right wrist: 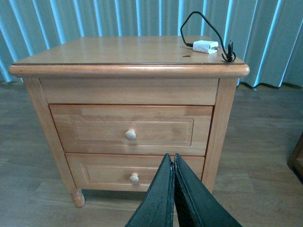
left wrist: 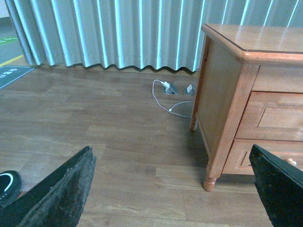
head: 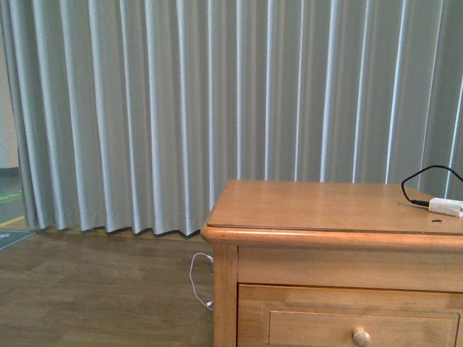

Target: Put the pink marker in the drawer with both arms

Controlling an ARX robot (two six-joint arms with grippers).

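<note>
The pink marker shows in none of the views. A honey-coloured wooden nightstand (right wrist: 128, 56) has two drawers, both shut: an upper drawer (right wrist: 94, 128) with a round pale knob (right wrist: 130, 135) and a lower one (right wrist: 102, 173). The front view catches only the upper drawer (head: 311, 329) at the bottom right. My right gripper (right wrist: 171, 158) is shut with nothing between its fingers, and points at the nightstand's front from low down. My left gripper (left wrist: 170, 189) hangs open over the wooden floor, left of the nightstand's front leg (left wrist: 209, 182), with its fingers (left wrist: 61, 189) wide apart.
A white adapter (right wrist: 206, 46) with a black cable lies on the nightstand's back right corner. Grey curtains (head: 181, 108) hang behind. A white cable (left wrist: 165, 101) and floor sockets lie beside the nightstand. A dark round object (left wrist: 7, 182) sits on the floor near the left gripper.
</note>
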